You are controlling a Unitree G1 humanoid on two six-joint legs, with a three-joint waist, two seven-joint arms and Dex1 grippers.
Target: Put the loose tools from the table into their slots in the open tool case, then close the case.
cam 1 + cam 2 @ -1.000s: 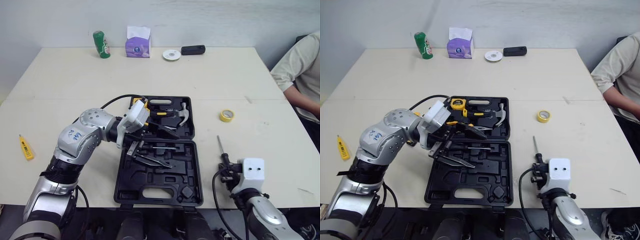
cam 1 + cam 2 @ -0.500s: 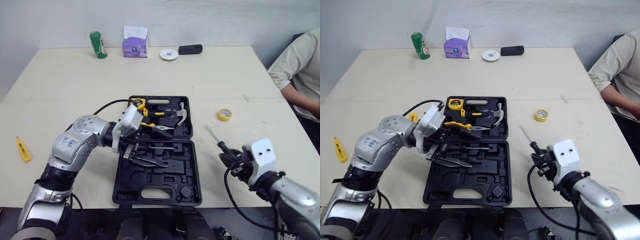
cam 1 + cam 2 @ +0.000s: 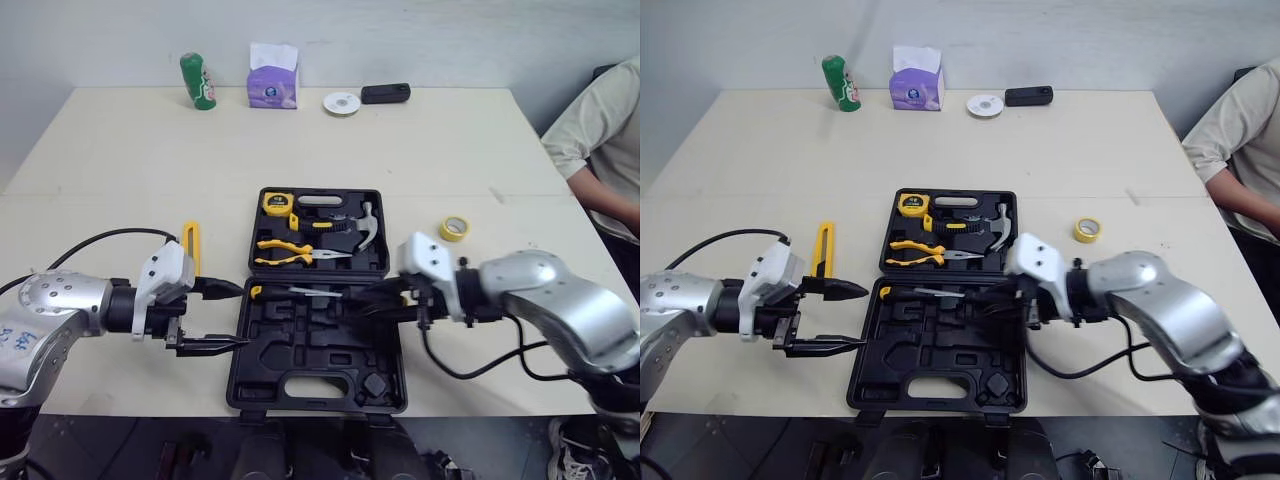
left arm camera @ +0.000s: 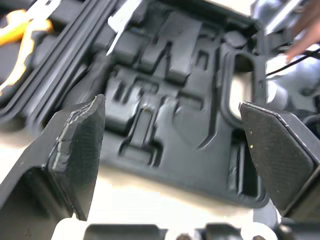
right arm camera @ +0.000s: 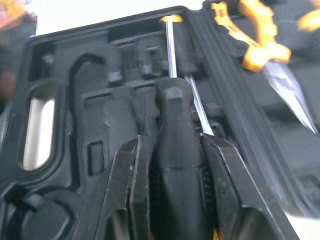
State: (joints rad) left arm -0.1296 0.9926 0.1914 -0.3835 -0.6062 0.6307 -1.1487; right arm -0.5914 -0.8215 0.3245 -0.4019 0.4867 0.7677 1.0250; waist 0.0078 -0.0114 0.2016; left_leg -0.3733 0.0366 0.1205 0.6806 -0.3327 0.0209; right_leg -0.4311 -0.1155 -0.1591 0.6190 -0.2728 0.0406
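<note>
The black tool case [image 3: 262, 372] lies open at the table's front middle. Its far half holds a tape measure [image 3: 274, 203], yellow pliers [image 3: 290, 252] and a hammer [image 3: 365, 225]. A thin tool with a yellow end [image 3: 295, 292] lies in the near half. My right gripper [image 3: 372, 304] is shut on a black-handled screwdriver [image 5: 175, 150], held low over the near half with its shaft pointing left. My left gripper [image 3: 225, 315] stands open and empty just left of the case's near half [image 4: 165, 100]. A long yellow tool [image 3: 190, 248] lies on the table behind the left gripper.
A yellow tape roll [image 3: 453, 229] sits right of the case. Along the far edge stand a green can [image 3: 199, 80], a tissue box [image 3: 273, 78], a white disc [image 3: 342, 103] and a black object [image 3: 386, 93]. A person [image 3: 600, 130] sits at the right.
My right arm swung in from the table's front right, carrying the screwdriver over the case's near half. My left gripper pulled out of the case to its left side.
</note>
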